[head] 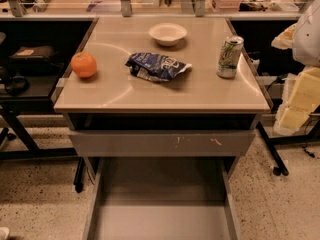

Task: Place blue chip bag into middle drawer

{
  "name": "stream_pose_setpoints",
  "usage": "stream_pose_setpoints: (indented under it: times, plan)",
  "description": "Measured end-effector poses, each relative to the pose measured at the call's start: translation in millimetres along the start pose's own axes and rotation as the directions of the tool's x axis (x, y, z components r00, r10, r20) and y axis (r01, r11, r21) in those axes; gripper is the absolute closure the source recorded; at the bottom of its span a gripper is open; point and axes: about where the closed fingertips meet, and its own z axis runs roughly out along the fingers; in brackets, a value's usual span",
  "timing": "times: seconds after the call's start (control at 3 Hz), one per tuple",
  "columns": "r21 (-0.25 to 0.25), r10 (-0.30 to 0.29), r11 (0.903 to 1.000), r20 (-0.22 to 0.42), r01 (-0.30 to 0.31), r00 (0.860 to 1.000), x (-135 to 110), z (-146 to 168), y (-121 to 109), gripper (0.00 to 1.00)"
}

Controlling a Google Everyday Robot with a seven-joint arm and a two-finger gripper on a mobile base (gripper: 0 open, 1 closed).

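White print on the blue chip bag (157,66) and the soda can (229,57) cannot be read.

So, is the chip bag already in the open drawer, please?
No, the chip bag lies on the table between the orange and the can; the gripper is partly in view at the right edge.

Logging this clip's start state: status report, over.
Pincer partly in frame at the right edge. Blue chip bag lying on tabletop. Middle drawer pulled open below. Orange, bowl, soda can stand apart from the bag.
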Motion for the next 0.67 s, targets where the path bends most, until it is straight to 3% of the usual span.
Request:
stream_pose_setpoints:
  times: [0.67]
  plan:
    - [0.006, -0.023, 0.9997, 0.015, 0.023, 1.0, -11.3, 3.4, -1.4, 0.0]
